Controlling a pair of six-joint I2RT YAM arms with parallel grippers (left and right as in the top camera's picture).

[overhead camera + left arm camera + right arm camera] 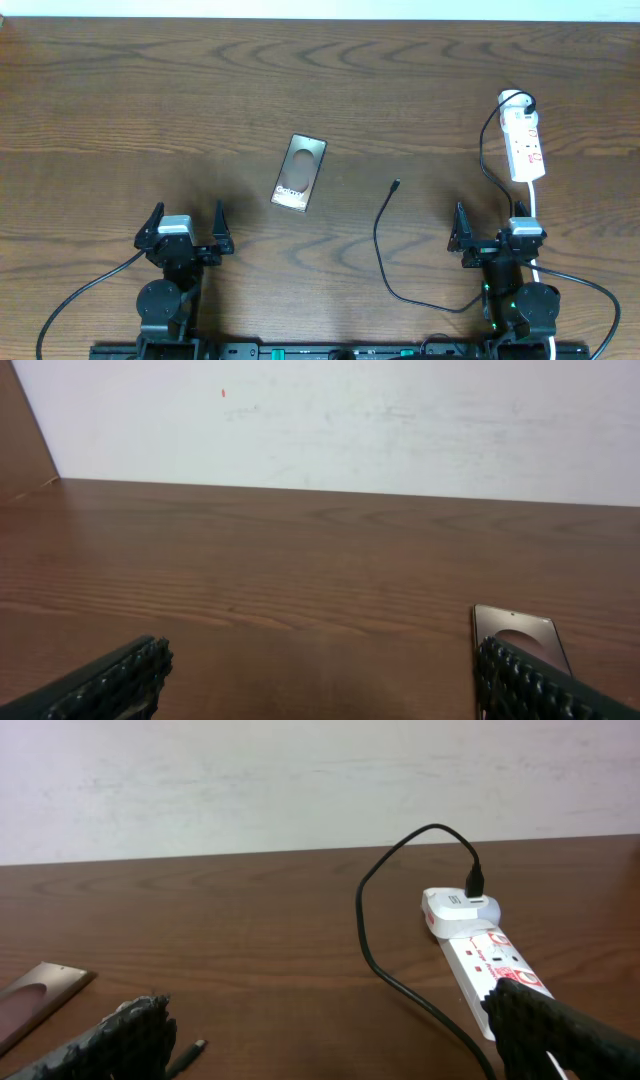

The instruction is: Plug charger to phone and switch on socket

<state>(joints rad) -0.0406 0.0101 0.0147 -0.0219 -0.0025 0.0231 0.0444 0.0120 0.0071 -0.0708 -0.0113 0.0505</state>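
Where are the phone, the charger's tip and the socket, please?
phone [299, 173]: overhead view, middle of its bronze face.
charger [396, 184]: overhead view, connector tip at the cable's free end.
socket [525, 147]: overhead view, white top face of the strip.

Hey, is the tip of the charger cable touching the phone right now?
Apart. The overhead view shows bare tabletop between the charger's connector tip and the phone.
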